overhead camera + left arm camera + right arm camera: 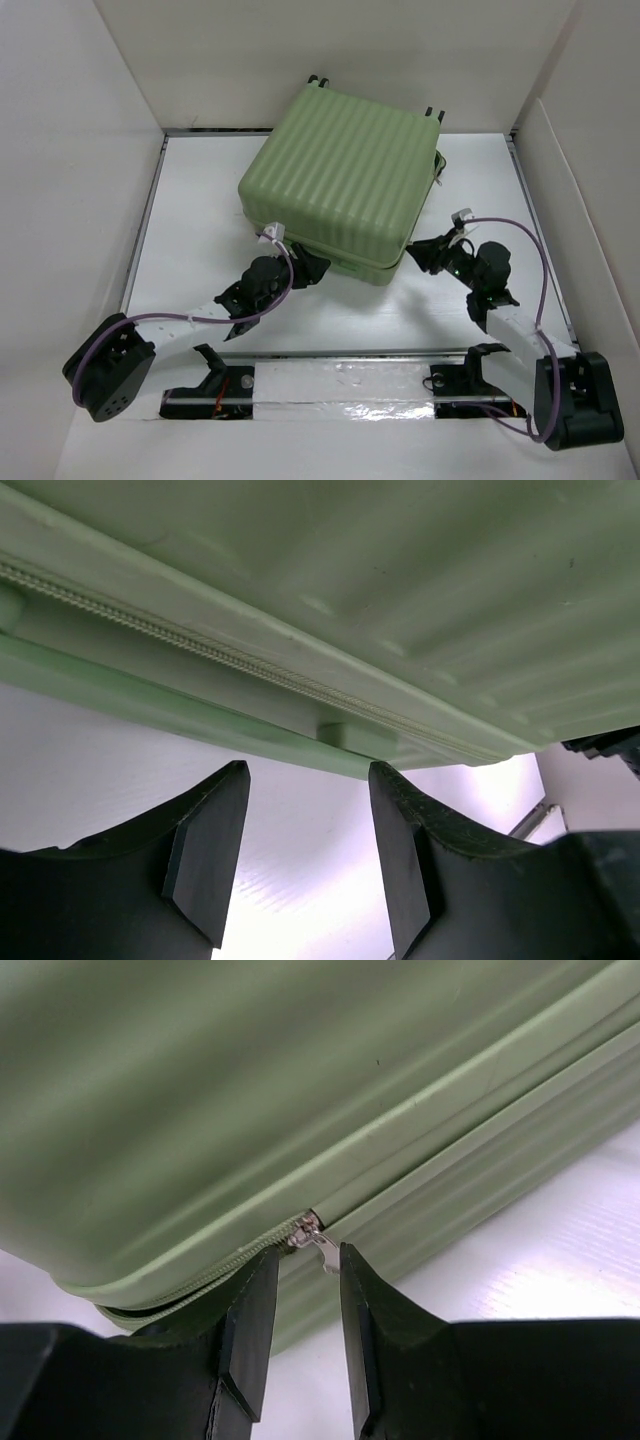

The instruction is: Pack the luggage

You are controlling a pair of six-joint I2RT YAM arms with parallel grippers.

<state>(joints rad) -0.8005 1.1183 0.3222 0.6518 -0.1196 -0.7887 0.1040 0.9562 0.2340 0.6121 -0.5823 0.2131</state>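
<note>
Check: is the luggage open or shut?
Shut: the luggage lies with shells together, zipper pull at a corner; fully zipped, cannot tell.

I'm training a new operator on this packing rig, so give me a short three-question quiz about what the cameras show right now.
1. True or false: the suitcase lies on the table with its lid down and its ribbed shell facing up.
2. Pick one: what sits just ahead of the jaws of the right arm? A) a wheel B) the zip pull C) a carry handle
3. Fill the gap: the jaws of the left arm are ____, with nothing between them.

Key: 1 true; 2 B; 3 open.
</note>
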